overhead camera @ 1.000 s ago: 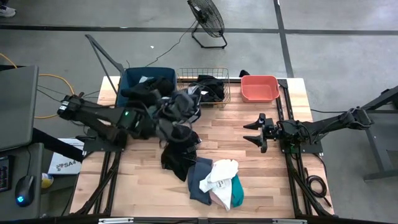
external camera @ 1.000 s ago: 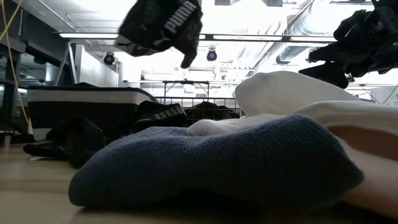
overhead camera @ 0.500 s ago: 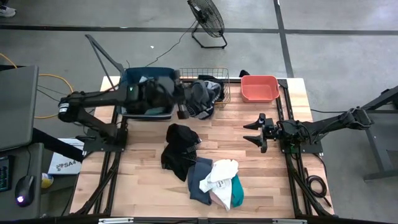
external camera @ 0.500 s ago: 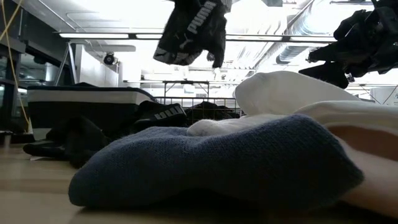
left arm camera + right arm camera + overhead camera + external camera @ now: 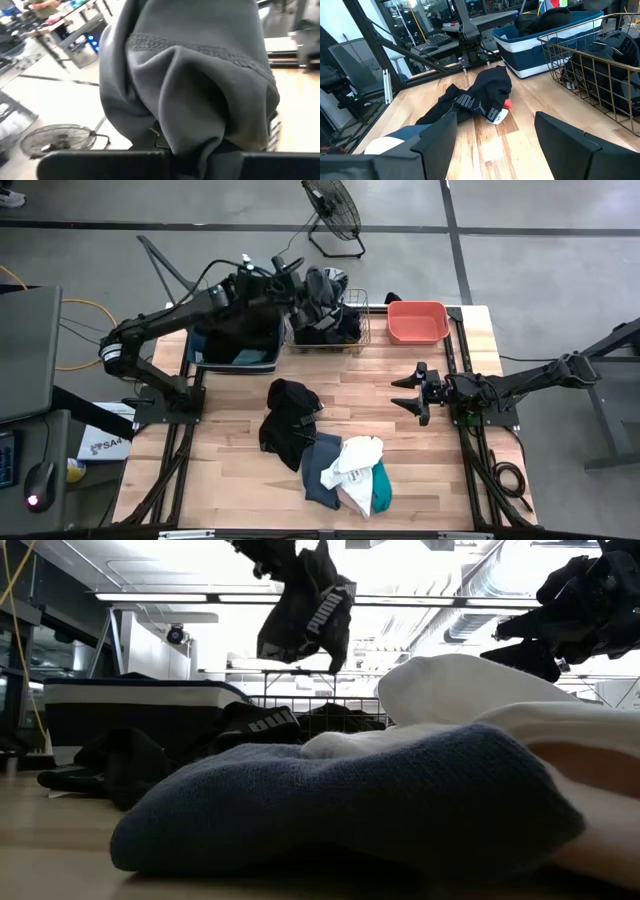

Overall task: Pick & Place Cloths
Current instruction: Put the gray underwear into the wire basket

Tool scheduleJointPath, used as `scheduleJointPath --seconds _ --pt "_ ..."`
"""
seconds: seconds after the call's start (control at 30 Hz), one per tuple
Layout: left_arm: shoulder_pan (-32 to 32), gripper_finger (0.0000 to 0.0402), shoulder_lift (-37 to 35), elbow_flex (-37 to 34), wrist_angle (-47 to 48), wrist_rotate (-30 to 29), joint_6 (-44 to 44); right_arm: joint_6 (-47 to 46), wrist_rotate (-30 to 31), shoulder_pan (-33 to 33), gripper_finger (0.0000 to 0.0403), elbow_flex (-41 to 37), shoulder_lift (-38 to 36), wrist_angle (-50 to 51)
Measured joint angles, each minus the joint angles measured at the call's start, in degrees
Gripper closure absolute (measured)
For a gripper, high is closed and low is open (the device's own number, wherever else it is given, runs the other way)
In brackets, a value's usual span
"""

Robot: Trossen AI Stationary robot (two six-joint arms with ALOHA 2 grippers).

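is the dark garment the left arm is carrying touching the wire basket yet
Apart. In the low view the black garment hangs from the shut left end effector well above the wire basket, with bright ceiling showing between its lowest edge and the basket's rim.

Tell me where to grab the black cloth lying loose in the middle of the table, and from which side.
Grip the raised bunched hump of the black cloth at its end nearer the blue tub, coming straight down from above. It lies crumpled, so folds stand up there, while its other end sits close against the pile of cloths. The open right gripper is free.
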State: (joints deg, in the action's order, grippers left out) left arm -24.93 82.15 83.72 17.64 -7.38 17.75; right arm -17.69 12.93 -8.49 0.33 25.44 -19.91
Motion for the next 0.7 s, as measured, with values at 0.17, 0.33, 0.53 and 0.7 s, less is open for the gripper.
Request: scheduleJointPath --seconds 0.17,0.33,0.53,0.7 --pt "0.2 0.0391 5.4 0.0 -4.8 -5.8 0.0 0.0 0.0 0.0 0.0143 0.0 0.0 0.0" --pt "0.2 0.0391 10.7 0.0 -9.9 -12.7 -0.4 0.0 0.0 0.0 0.0143 0.0 0.0 0.0" --pt "0.2 0.0391 16.6 0.0 -11.2 -17.7 -2.7 0.0 0.0 0.0 0.0143 0.0 0.0 0.0" --pt "0.2 0.0391 19.2 0.0 -6.7 -17.7 -7.0 0.0 0.0 0.0 0.0143 0.0 0.0 0.0"
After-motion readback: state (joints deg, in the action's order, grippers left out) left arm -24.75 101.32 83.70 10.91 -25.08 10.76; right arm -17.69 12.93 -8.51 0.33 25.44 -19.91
